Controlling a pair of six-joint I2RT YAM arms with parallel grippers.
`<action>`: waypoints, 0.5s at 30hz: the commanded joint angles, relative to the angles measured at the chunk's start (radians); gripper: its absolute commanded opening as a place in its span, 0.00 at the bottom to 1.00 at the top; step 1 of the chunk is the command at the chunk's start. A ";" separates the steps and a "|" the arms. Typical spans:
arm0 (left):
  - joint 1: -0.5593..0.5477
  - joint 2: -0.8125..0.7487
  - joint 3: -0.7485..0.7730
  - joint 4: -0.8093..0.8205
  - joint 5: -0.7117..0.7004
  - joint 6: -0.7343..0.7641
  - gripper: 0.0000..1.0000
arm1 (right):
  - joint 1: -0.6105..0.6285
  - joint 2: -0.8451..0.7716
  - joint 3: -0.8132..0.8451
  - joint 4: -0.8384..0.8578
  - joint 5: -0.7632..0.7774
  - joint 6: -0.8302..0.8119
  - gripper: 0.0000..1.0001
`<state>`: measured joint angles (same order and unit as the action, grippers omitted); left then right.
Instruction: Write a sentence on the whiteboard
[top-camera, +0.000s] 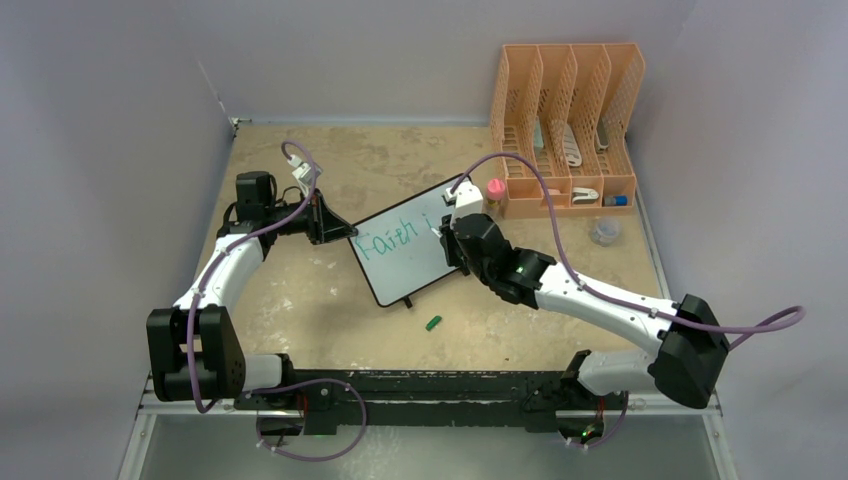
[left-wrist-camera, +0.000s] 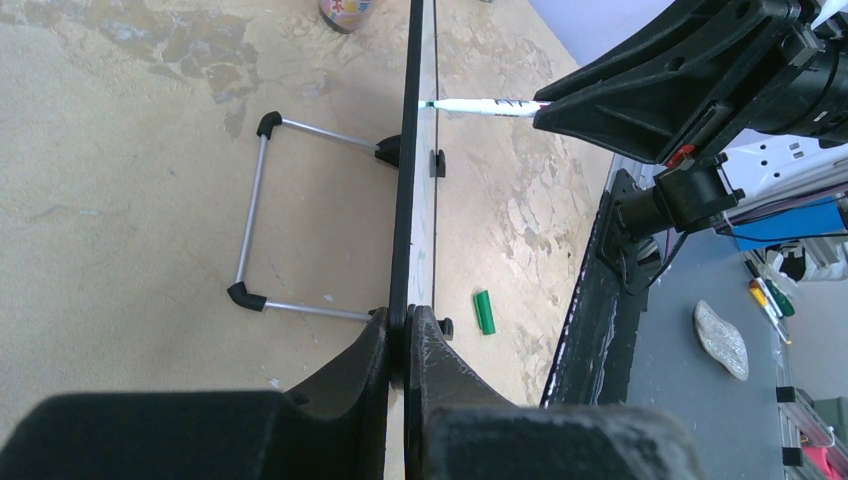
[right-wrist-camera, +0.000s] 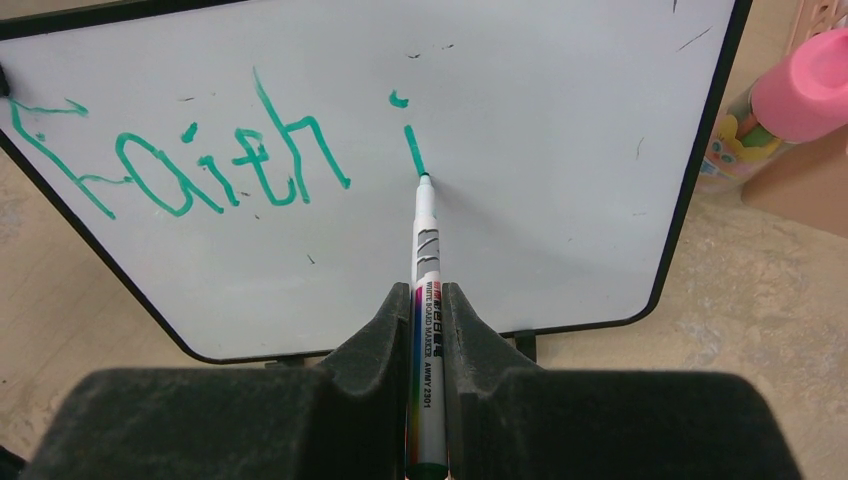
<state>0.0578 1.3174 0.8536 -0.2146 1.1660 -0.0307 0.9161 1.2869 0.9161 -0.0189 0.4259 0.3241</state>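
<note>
Cap first, nearest the arm bases: a small green marker cap (top-camera: 433, 322) lies loose on the tan table (top-camera: 300, 300), just in front of the whiteboard (top-camera: 410, 250); the board stands tilted back on its wire stand (left-wrist-camera: 255, 220), roughly mid-table between the two arms; left gripper (left-wrist-camera: 408, 320) is pinched tight on the board's black frame at its left edge, fingers closed on it from both faces; right gripper (right-wrist-camera: 428, 300) is clamped round a whiteboard marker (right-wrist-camera: 424, 230), barrel squeezed between the two pads, green tip touching the white surface; the sentence (right-wrist-camera: 235, 160) so far reads "Faith i" in green, with the tip at the foot of that "i"; on to the containers further back; a pink-lidded jar (top-camera: 495, 190) stands just beside the board's far right corner, something colourful under the lid, print or contents I can't tell; right of it, a small clear round tub (top-camera: 604, 232) sits alone on the table, contents not readable; behind both, against the far wall, an orange mesh file rack (top-camera: 565, 120) with upright slots; pale curved pieces rest in several slots, one more white piece and a blue-tipped item lie in the low front sections; what they are is too small to make out.
</note>
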 joint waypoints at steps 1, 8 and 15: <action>0.011 -0.013 0.009 0.008 -0.046 0.056 0.00 | 0.001 -0.031 0.030 0.002 0.021 0.015 0.00; 0.011 -0.012 0.009 0.008 -0.048 0.056 0.00 | 0.000 -0.035 0.058 0.014 0.018 0.017 0.00; 0.011 -0.011 0.009 0.008 -0.046 0.057 0.00 | 0.001 -0.021 0.082 0.047 0.013 0.010 0.00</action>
<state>0.0578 1.3163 0.8536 -0.2150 1.1656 -0.0277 0.9161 1.2827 0.9424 -0.0147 0.4271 0.3328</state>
